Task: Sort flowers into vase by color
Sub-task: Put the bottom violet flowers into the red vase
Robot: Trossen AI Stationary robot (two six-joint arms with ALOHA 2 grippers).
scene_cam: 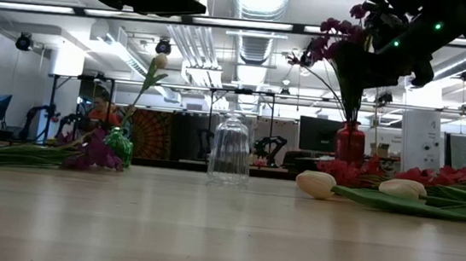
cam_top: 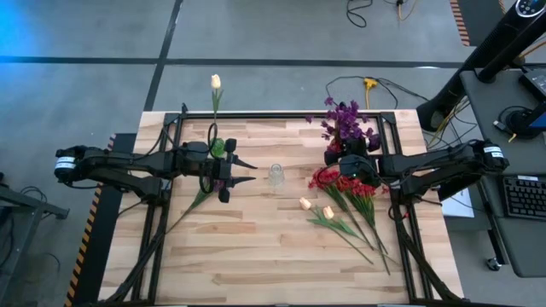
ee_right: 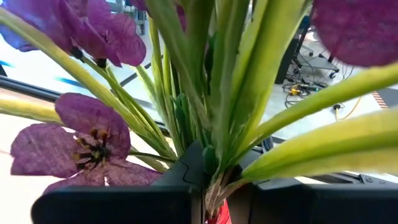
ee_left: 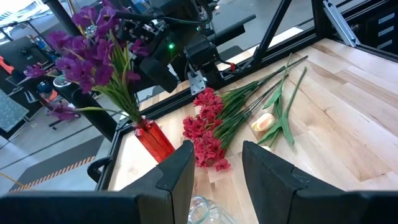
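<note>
Pinching purple flowers (cam_top: 345, 119) in my right gripper (cam_top: 350, 152), upper right of frame, above the red vase (ee_left: 152, 138); left gripper (cam_top: 249, 171) is part-open, empty.

Right claw (cam_top: 348, 153) shut, left claw (cam_top: 247, 170) apart

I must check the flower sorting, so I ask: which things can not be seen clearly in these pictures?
- Red vase: in the high view the purple flowers and right gripper hide it.
- Right gripper's hold: in the right wrist view, stems hide the fingertips.
- Green vase: its contents other than the tulip are too small to tell.
</note>
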